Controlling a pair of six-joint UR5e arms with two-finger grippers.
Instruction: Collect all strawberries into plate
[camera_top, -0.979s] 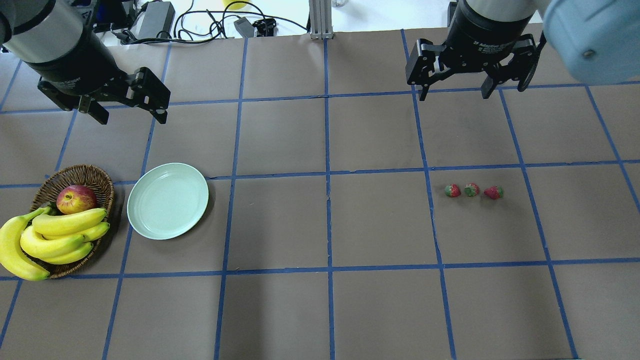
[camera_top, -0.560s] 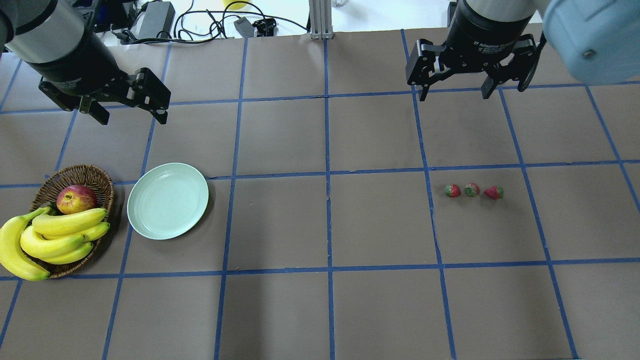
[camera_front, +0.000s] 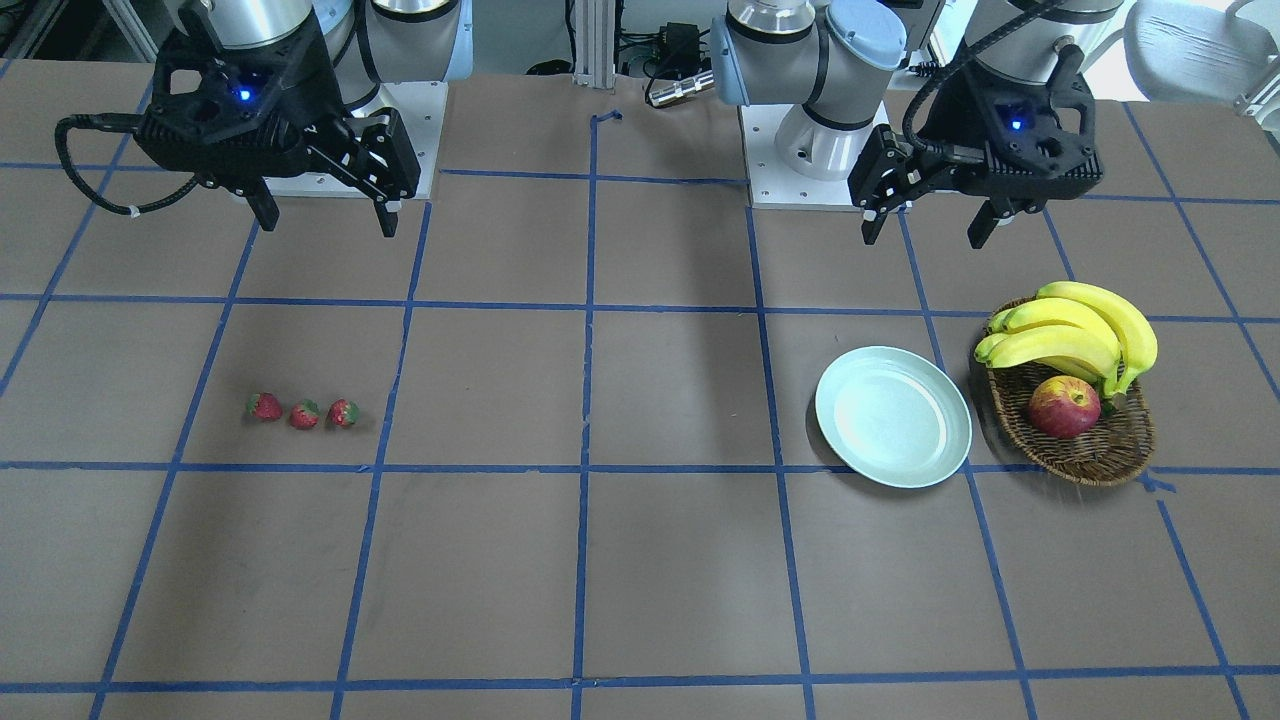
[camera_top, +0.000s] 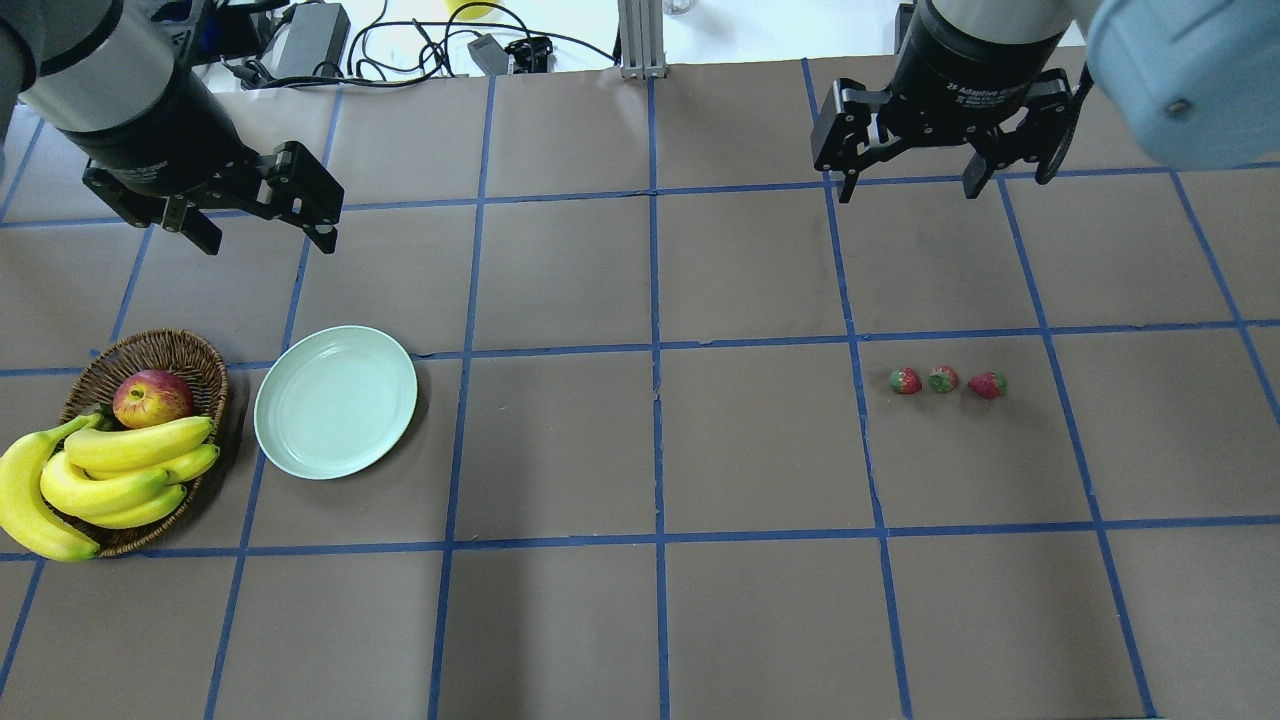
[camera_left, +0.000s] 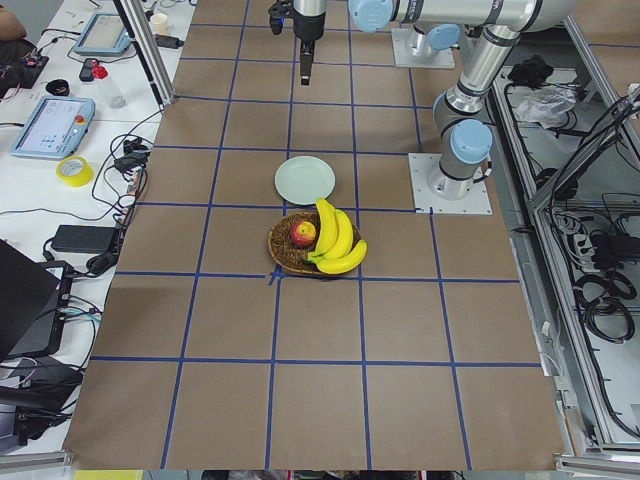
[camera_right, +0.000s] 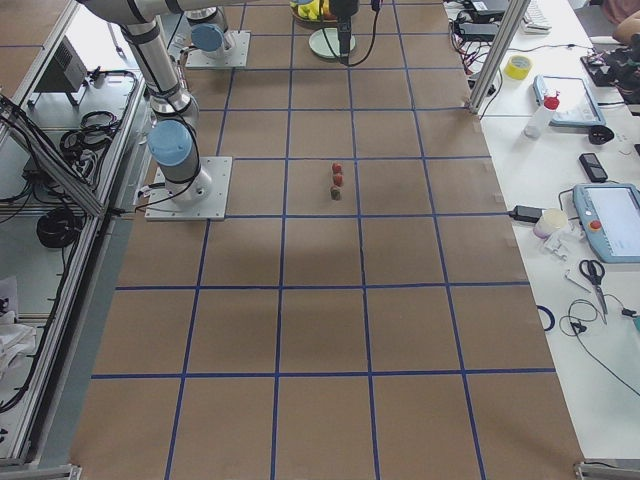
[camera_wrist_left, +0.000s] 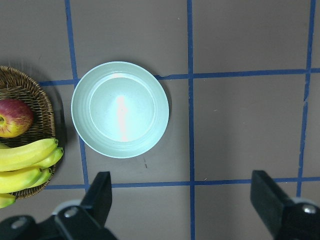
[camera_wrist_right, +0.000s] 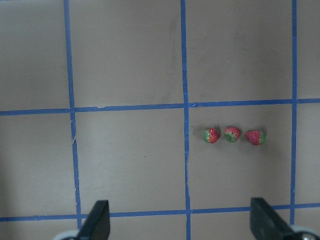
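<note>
Hovering above the table, the left gripper and right gripper both have jaws spread wide, holding nothing. Three strawberries lie in a tight row on the table on the right gripper's side, well apart from the plate. The plate sits on the left gripper's side, just beside a basket with bananas and an apple.

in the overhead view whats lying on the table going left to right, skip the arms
basket of fruit → plate → first strawberry → second strawberry → third strawberry
</note>
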